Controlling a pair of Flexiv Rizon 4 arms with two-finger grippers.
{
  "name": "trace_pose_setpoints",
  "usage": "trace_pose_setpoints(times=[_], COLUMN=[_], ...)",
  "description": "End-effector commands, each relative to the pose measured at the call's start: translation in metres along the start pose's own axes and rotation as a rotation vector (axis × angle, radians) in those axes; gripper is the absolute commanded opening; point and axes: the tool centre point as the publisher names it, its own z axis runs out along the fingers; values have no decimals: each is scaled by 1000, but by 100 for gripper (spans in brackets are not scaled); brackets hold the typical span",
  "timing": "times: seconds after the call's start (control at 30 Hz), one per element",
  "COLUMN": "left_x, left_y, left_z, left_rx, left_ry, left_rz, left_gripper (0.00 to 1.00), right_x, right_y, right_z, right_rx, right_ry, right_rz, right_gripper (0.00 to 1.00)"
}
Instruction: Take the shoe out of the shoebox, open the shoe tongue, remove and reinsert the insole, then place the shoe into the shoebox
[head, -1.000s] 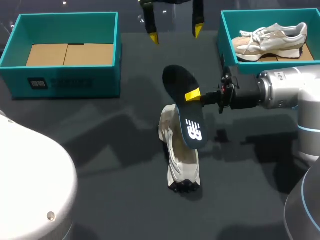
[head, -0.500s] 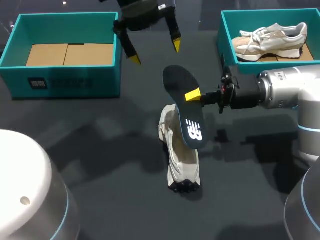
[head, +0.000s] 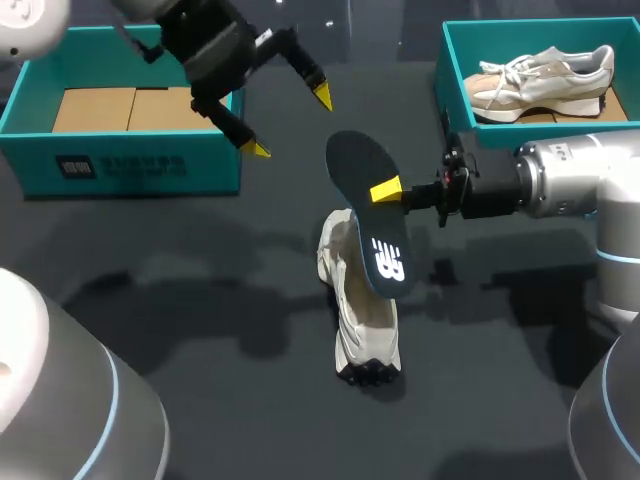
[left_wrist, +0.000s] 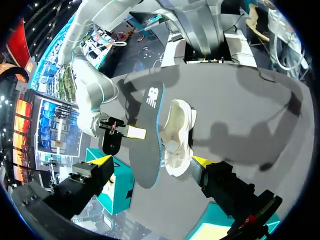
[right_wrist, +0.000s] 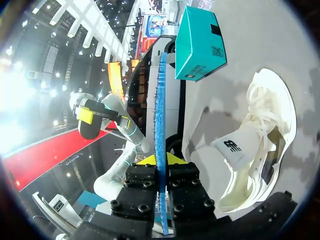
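In the head view the insole (head: 365, 215) is held pinched at its edge by the right gripper (head: 385, 190), raised just above the shoe (head: 365, 320), which lies on the table (head: 200, 300). The left gripper (head: 288, 122) is spread wide and empty, well beyond the shoe toward the empty box (head: 200, 165). The insole is judged to be out, with reinsertion the step in hand. In the left wrist view the insole is seen lengthwise alongside the shoe, both well ahead of the spread fingers, so the shoe is steadied by nothing (a light push could slide or roll it). The shoe would best be braced by the left gripper first. In the right wrist view the insole is seen edge-on between the pressed fingers, and the shoe's tongue (right_wrist: 234, 147) appears lifted. The insole's toe end should be led in under the tongue at a shallow angle and eased forward, not forced, lest it be buckled.
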Motion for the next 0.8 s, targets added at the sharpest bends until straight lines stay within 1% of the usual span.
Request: trace_pose_setpoints(times=[0.03,0.37,0.4,0.47,0.53,0.57,0.63,0.7,0.73,0.8], left_x=[6,6,9,15,19,21,24,27,28,28], left_y=[-3,-3,-3,-4,-4,-5,-5,-4,-2,-2], left_z=[2,2,4,8,12,14,17,20,20,20], left_rx=[-7,-7,-31,-30,-97,-79,-130,-105,-105,-105], left_ry=[-466,-466,-485,-533,-571,-591,-627,-697,-740,-740], left_rz=[3,3,18,17,41,45,59,72,94,94], left_gripper=[100,100,100,100,100,100,100,100,100,100], right_x=[-1,-1,-1,-1,-1,-1,-1,-1,-1,-1], right_y=[0,0,0,0,0,0,0,0,0,0], right_z=[1,1,1,1,1,1,1,1,1,1], right_rx=[-1,-1,-1,-1,-1,-1,-1,-1,-1,-1], right_ry=[0,0,0,0,0,0,0,0,0,0], right_rz=[0,0,0,0,0,0,0,0,0,0], right_gripper=[0,0,0,0,0,0,0,0,0,0])
